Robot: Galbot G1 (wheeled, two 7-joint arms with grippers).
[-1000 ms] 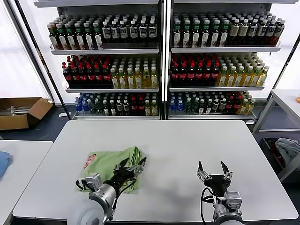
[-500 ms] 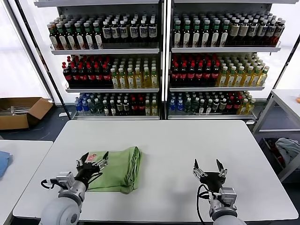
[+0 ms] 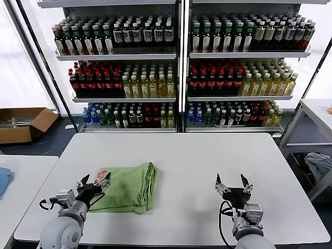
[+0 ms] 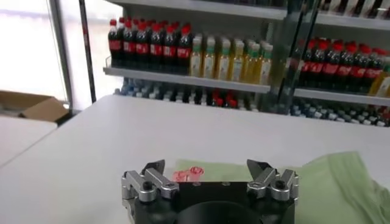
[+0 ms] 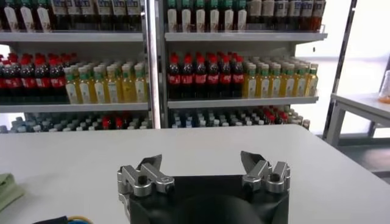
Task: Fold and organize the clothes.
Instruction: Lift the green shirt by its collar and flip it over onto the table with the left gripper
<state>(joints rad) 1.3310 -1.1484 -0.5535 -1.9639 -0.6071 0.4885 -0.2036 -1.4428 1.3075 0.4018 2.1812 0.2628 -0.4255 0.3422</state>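
Observation:
The light green polo shirt (image 3: 127, 188) lies folded into a compact rectangle on the white table (image 3: 197, 161), left of centre, its red-and-white print at the far left corner. My left gripper (image 3: 93, 182) is open and empty, low at the shirt's left edge; in the left wrist view (image 4: 206, 167) the shirt (image 4: 332, 182) and its print lie just beyond the fingers. My right gripper (image 3: 232, 183) is open and empty over bare table at the front right, also in the right wrist view (image 5: 200, 161).
Shelves of bottles (image 3: 176, 67) stand behind the table. A second white table (image 3: 21, 176) with a blue cloth (image 3: 3, 180) is at the left, a cardboard box (image 3: 23, 123) on the floor behind it. A side table with a cloth bundle (image 3: 319, 166) is at the right.
My left gripper has drawn back from the shirt's right side to its left edge, leaving the shirt folded and flat. The right gripper has barely moved.

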